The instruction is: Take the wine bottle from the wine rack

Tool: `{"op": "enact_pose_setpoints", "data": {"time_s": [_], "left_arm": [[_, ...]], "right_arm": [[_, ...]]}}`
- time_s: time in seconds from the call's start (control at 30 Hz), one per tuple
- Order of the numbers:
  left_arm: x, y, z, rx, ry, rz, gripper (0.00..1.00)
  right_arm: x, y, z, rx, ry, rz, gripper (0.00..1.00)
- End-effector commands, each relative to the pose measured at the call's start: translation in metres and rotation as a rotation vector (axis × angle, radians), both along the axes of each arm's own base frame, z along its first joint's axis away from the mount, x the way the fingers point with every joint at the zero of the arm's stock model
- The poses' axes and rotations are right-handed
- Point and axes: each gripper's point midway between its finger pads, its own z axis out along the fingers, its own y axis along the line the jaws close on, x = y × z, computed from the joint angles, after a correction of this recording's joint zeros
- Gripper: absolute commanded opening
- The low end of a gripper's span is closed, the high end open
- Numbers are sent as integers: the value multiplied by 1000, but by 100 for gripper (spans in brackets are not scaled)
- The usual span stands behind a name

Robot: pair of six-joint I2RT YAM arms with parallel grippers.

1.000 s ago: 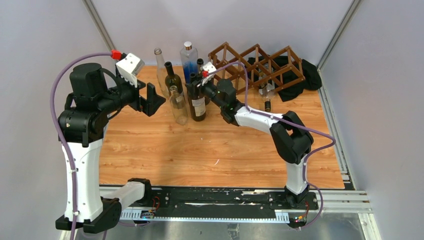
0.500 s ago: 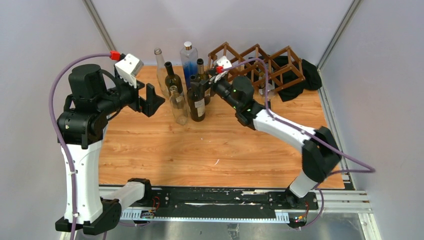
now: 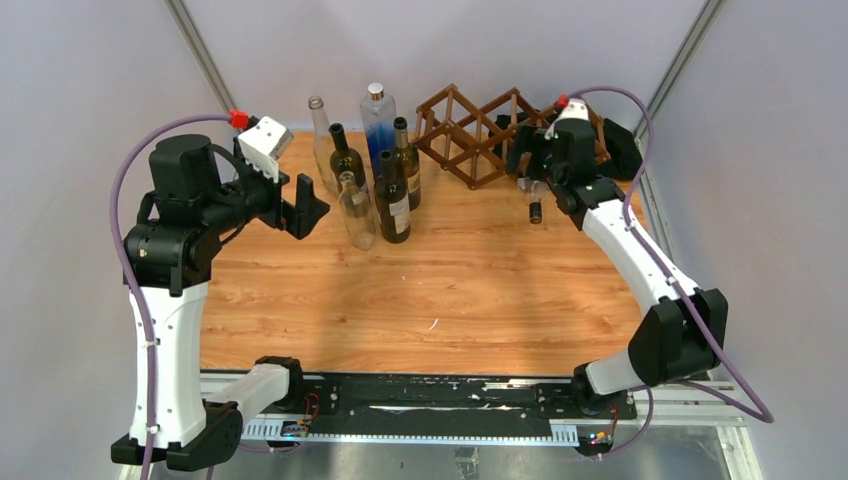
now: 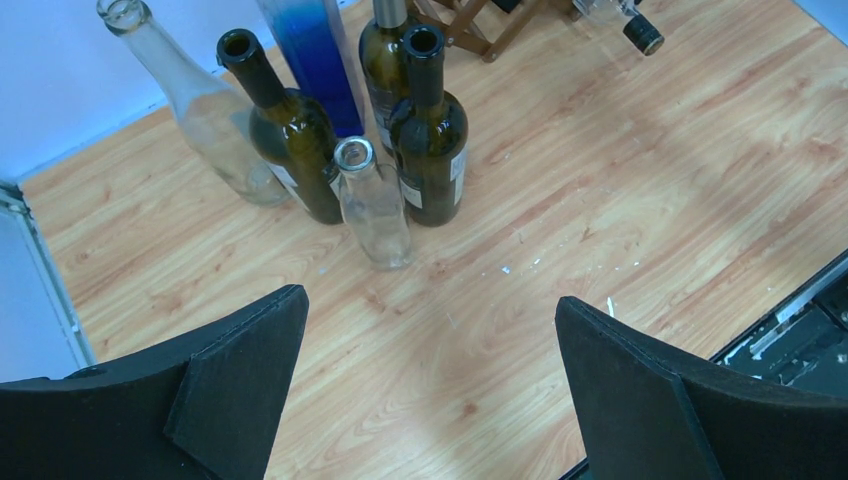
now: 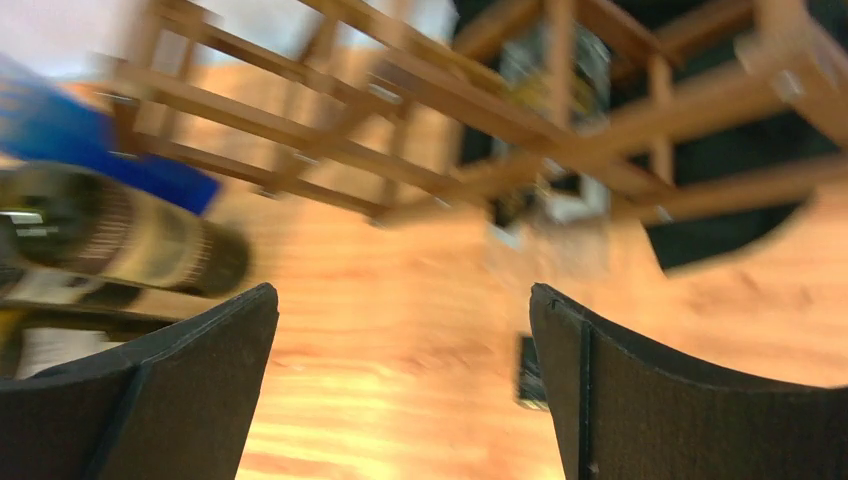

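The dark brown lattice wine rack stands at the back of the table, with a black cloth behind it. A clear wine bottle lies in its right part, the black-capped neck pointing down at the table. Its body is hidden behind my right gripper, which hovers open just in front of the rack. In the blurred right wrist view the rack fills the top and the bottle's cap shows beside the right finger; the gripper holds nothing. My left gripper hangs open at the left, empty.
Several bottles stand in a cluster at the back left: a tall clear one, a blue one, dark green ones and a labelled dark one. Black cloth lies in the back right corner.
My right gripper opened, left the labelled dark bottle standing in the cluster, and swung right to the front of the rack. The left arm has barely moved.
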Motion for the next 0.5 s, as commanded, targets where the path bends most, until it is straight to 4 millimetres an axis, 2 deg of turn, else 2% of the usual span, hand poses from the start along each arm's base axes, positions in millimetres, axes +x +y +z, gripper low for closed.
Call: {"op": "enact_pose_setpoints", "data": {"time_s": [0.0,0.1,0.2,0.33,0.47], "left_arm": [[-3,2,4,16,-36,-8,100],[-2,2,1,25,-33,-13,100],[-1,1,-3,26,-21,-19,100],[1,-2,-5,16,-22,-34,100],[3,-5,-3,6,-32,-46,100]], "right_arm": [[-10,-48,-78,23,265,-151,99],[-2,-65,-110,47,346,-196,97],[3,-72,-134,72,398,-217,91],[9,-67,-161,104,456,-178,77],[16,-65,-182,115,510,-153,73]]}}
